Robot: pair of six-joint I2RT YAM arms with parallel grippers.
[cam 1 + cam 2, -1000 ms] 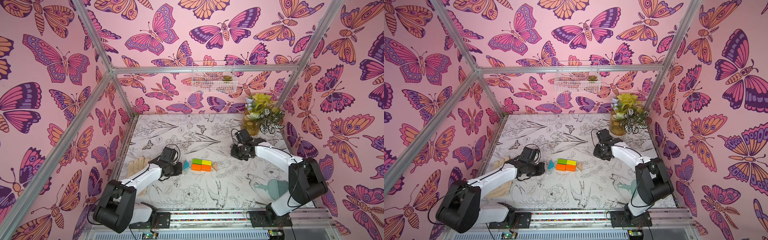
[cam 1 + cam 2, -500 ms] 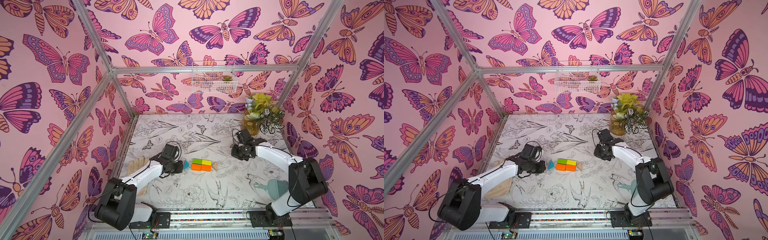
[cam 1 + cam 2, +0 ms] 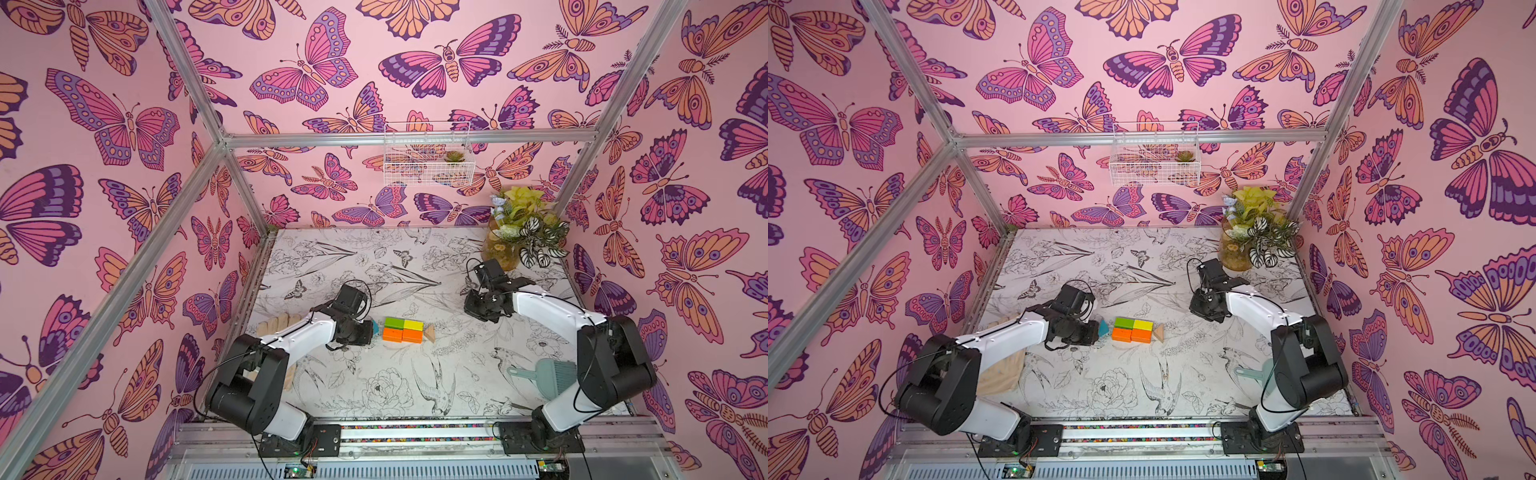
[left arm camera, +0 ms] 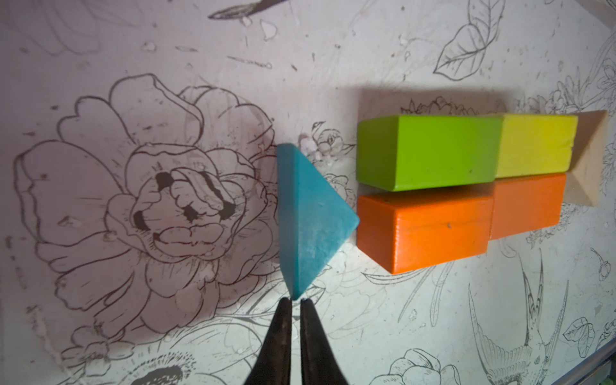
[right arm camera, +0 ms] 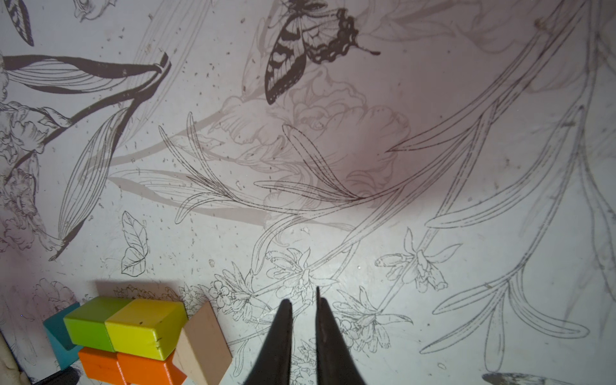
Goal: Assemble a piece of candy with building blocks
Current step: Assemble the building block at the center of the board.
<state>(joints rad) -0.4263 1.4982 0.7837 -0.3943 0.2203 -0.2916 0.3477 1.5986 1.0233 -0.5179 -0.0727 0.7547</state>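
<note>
Both top views show the candy [image 3: 402, 329] on the table [image 3: 374, 270], with the tan wedge [image 3: 430, 332] against one end and the teal wedge [image 3: 375, 327] at the other, beside the left gripper [image 3: 368, 332]. Left wrist: the jaws are all but together and empty, tips at the teal wedge's corner. Its apex meets an orange block [image 4: 423, 230], off the green-orange seam. Judged best: nudge it gently toward the green side without shoving the bricks. Right wrist: the right gripper [image 5: 304, 300] is nearly closed and empty, near the tan wedge.

Both top views are bright, even and sharp; the wrist views are dimmer, pink-tinged, the green block [image 4: 426, 150] throwing a soft shadow toward 12 o'clock.
</note>
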